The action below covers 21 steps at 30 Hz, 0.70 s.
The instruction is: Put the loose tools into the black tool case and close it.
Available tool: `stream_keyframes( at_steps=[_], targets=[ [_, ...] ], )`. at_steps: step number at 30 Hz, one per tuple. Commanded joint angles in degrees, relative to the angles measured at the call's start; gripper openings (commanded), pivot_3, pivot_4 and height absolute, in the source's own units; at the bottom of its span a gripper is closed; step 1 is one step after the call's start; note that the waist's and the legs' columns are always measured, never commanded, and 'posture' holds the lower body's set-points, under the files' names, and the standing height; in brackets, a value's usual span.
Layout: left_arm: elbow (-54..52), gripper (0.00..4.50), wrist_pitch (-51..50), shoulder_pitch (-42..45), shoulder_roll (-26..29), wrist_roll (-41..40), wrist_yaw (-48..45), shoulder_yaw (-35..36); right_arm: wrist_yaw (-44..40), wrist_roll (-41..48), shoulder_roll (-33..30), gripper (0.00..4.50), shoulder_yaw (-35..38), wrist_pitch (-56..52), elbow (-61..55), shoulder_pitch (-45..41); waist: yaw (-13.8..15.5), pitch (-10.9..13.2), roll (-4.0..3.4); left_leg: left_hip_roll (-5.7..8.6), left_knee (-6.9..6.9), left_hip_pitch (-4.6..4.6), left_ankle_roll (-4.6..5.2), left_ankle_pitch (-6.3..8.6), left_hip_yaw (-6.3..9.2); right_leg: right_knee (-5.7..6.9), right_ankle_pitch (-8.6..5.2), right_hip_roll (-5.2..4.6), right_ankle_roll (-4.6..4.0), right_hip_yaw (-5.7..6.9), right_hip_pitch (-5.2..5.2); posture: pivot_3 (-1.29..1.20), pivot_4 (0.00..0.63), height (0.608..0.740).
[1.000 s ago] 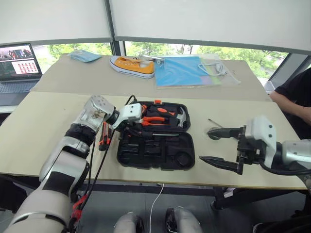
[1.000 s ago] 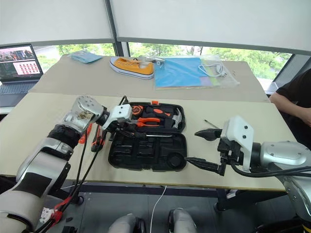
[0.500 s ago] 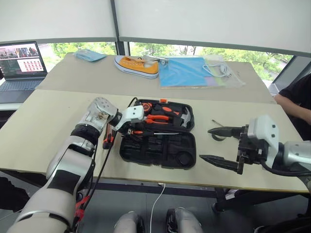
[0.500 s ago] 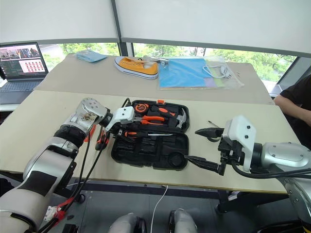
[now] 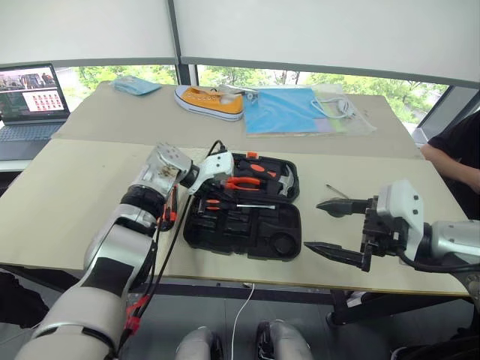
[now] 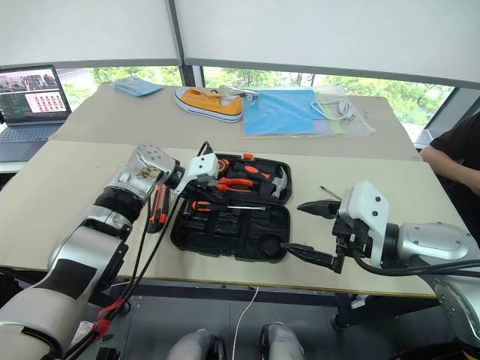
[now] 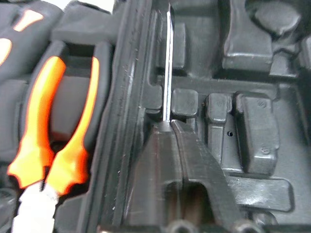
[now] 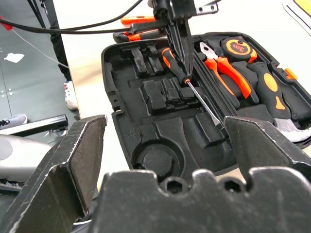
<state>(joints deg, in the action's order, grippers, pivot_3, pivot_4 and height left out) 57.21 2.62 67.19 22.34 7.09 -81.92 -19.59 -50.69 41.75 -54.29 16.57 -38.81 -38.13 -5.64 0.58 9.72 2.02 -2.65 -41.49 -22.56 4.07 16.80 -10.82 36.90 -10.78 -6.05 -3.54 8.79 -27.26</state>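
- A grey laptop (image 5: pixel 26 94) sits open at the far left edge of a pale, matte table (image 5: pixel 67 202).
- Just left of the case, an orange-and-black utility knife (image 6: pixel 157 208) lies flat on the table, its long axis running away from the robot.
- The left gripper (image 8: pixel 181 46), two slim black fingers pressed together, reaches down into the case. Its tips meet at the screwdriver's collar, where handle joins shaft; whether they actually pinch it cannot be told.
- That screwdriver (image 8: pixel 187 83) has a ribbed orange-and-black handle and a thin bright steel shaft. It lies along the case's hinge line, handle toward the robot's left, tip toward its right.
- The black tool case (image 5: pixel 244 232) lies open mid-table: hard moulded plastic, rounded corners, blocky recesses in the near half.
- The far half holds orange-handled pliers (image 5: pixel 241 182) and a steel-headed hammer (image 5: pixel 285 182).
- The right gripper (image 5: pixel 334 229) hovers right of the case, its jaws spread wide, holding nothing.
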Motion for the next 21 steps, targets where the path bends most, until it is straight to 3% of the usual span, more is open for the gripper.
stream_keyframes(
  at_steps=[1,6,10,13,17,21],
  targets=[
    [1.5,0.02,3.3,0.9,-0.5,3.4,3.0,-1.6,0.5,0.5,0.0,4.5,1.8,0.4,-0.7,0.3,0.1,0.0,0.0,0.0,0.0,0.0,0.0,0.0,0.0,0.0,0.01,-0.01,0.01,0.0,0.0,0.0,0.15,0.718],
    [2.0,0.02,7.0,-0.8,-0.9,5.5,4.4,-3.2,1.4,-0.2,0.5,4.5,2.7,0.7,-0.8,3.2,0.1,0.0,-0.02,-0.02,-0.1,0.07,0.15,0.09,0.02,0.01,0.04,-0.06,0.06,0.01,0.13,0.0,0.15,0.718],
    [0.9,0.02,3.7,-0.4,-0.3,1.6,2.9,1.0,2.6,-2.7,0.6,4.5,6.1,1.1,0.4,7.6,0.1,0.0,-0.02,-0.01,-0.16,0.09,0.23,0.15,0.02,0.02,0.08,-0.1,0.13,0.01,0.2,0.0,0.15,0.718],
    [-3.3,0.75,-1.4,-0.3,1.8,-5.1,-2.2,6.5,2.7,-4.7,0.0,4.5,10.0,0.5,2.9,11.2,-0.1,0.0,-0.02,-0.01,-0.19,0.04,0.26,0.16,0.01,0.02,0.11,-0.1,0.19,0.01,0.18,0.0,0.15,0.718],
    [-17.0,2.13,-14.3,-3.4,6.2,-16.5,-8.7,14.2,0.1,-7.3,-2.3,4.5,15.9,0.6,11.5,14.1,-0.2,0.0,-0.02,-0.03,-0.22,-0.05,0.22,0.14,0.01,0.03,0.11,-0.04,0.18,0.0,0.07,0.0,0.15,0.718],
    [-34.1,3.54,-27.0,-9.2,9.2,-23.8,-8.6,16.7,-0.4,-12.9,-5.5,4.5,12.7,4.2,22.5,11.0,-0.4,0.0,-0.04,-0.01,-0.25,0.0,0.2,0.12,0.0,0.04,0.1,-0.05,0.19,-0.05,0.11,0.0,0.15,0.718]
  ],
)
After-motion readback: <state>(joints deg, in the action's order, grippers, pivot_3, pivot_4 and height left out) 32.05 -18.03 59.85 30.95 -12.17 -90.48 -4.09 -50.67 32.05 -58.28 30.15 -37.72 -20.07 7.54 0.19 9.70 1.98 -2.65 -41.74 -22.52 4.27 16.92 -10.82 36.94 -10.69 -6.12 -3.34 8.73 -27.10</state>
